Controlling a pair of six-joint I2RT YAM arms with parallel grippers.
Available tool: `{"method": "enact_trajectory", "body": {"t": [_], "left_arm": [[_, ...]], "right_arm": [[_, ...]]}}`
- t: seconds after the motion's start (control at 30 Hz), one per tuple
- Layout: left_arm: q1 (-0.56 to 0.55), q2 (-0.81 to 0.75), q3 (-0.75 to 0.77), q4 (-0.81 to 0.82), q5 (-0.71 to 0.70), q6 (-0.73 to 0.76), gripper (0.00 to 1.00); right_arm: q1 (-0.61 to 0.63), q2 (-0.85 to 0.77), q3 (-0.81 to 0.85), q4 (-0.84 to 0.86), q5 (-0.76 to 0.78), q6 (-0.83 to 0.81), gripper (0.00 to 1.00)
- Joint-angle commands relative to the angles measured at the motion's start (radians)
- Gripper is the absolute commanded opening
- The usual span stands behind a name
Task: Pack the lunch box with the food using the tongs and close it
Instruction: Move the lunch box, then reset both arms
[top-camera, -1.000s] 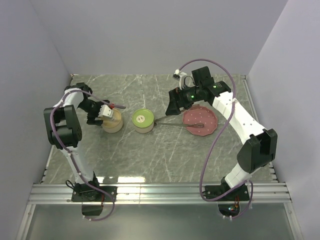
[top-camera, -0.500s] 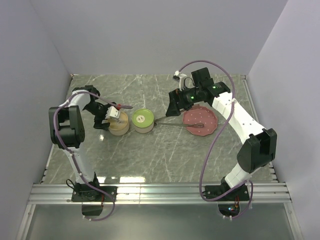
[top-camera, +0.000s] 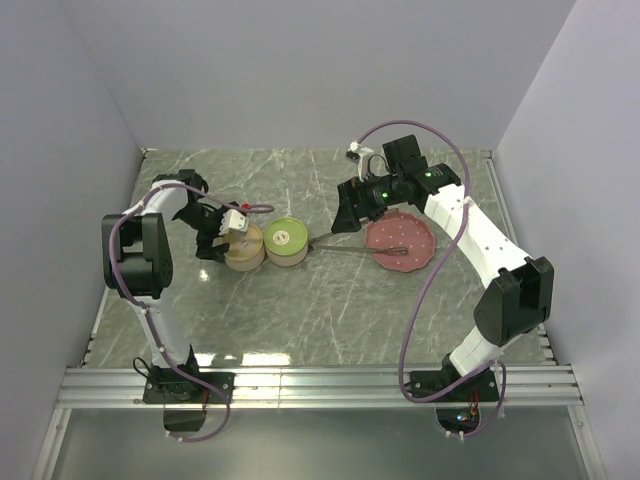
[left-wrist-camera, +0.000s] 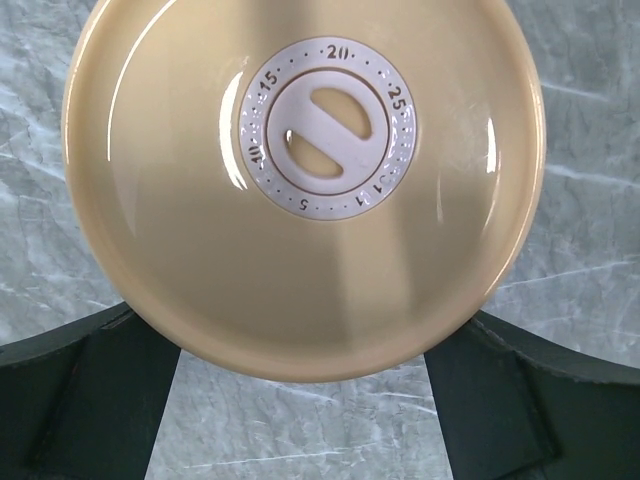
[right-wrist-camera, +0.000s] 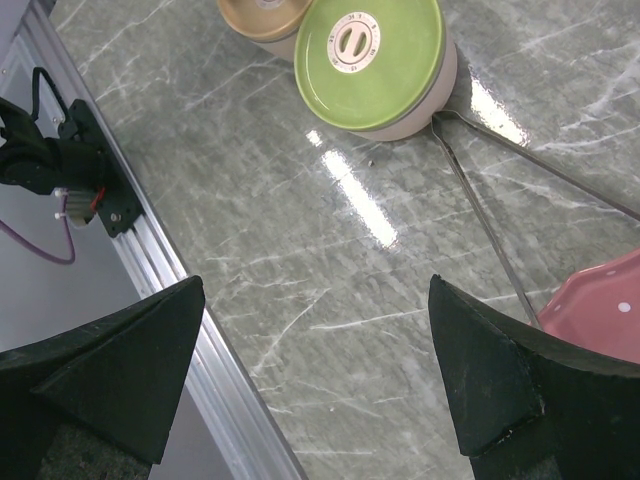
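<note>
Tabletop (top-camera: 330, 310) grey marble, walls (top-camera: 300, 70) pale lilac; left hand (left-wrist-camera: 305, 340) spread wide around beige lid (left-wrist-camera: 300, 180); right hand (right-wrist-camera: 318, 300) open, empty

A lab test cell: bare grey walls (top-camera: 300, 70), aluminium rail (top-camera: 320, 385).

I record a grey, white-veined stone-pattern table (top-camera: 320, 310). On its right half, towards the far side, a pink plate (top-camera: 425, 240) lies flat; the right wrist view catches one edge of it (right-wrist-camera: 600, 300), showing white dots. Bright streaks of glare cross the table (right-wrist-camera: 330, 260) near its middle. An aluminium rail (top-camera: 320, 385) runs along the table's near edge. Plain pale walls (top-camera: 300, 70) enclose the table at its left, far and right sides.
</note>
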Motion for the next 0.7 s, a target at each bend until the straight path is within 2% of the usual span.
{"method": "enact_trajectory", "body": {"t": [0.0,0.2,0.4,0.6,0.67], "left_arm": [[-0.003,-0.047,0.001,0.004,0.056,-0.038,0.99],[0.013,-0.065,0.022,0.009,0.071,-0.101,0.99],[0.092,-0.151,0.022,-0.023,0.088,-0.182,0.99],[0.159,-0.214,0.099,0.011,0.093,-0.542,0.99],[0.168,-0.237,0.131,0.064,0.099,-0.728,0.99]], "right_arm": [[-0.006,-0.017,-0.002,0.010,-0.011,-0.012,1.00],[-0.006,-0.022,0.006,0.006,-0.017,-0.014,1.00],[-0.016,-0.054,0.001,-0.003,-0.002,-0.027,1.00],[-0.077,-0.088,0.015,-0.023,-0.015,-0.032,1.00],[-0.100,-0.105,0.017,-0.033,-0.020,-0.035,1.00]]}}
